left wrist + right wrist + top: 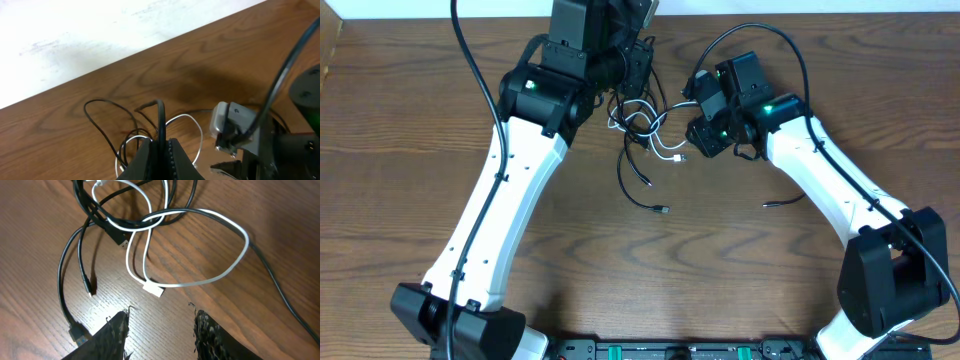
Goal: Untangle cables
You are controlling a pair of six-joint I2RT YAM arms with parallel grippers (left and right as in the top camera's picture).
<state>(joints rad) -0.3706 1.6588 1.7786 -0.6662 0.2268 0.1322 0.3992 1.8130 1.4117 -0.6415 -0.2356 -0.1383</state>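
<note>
**Knot of cables between two grippers, one strand pinched**

On the left, at the far end of the knot: left gripper (160,155), fingers pressed together on a black cable (160,117). Cable upright between the fingers, then bent over and down toward the wood.

In the middle: cables (645,125) heaped in a loose knot on the table (420,120), just in front of the left gripper and just beside the right one. White cable (235,255) looped wide, crossing itself and threaded through the black loops. White plug (154,289) flat on the wood at the near edge of the knot. Two black tails (638,190) trailing out of the knot toward the near side of the table, each ending in a small plug.

On the right: right gripper (160,330), fingers partly open, nothing between them, poised over bare wood just short of the white plug. Another black plug (77,332) close by the outside of one finger; touching or not, impossible to tell.

Farthest right: a short black strand (782,203) beside the right arm, well apart from the knot.
</note>
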